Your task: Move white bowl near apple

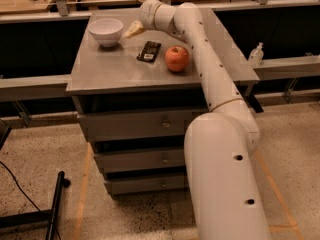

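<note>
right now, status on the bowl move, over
Gripper just right of white bowl, no hold visible. White bowl upright, well left of apple. Black packet lies between them.

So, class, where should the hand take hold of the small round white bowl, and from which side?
Take the small round white bowl by its rim, on the side facing the hand, which hovers just beside it. The bowl stands upright and open, so that edge can likely be pinched from above.
</note>
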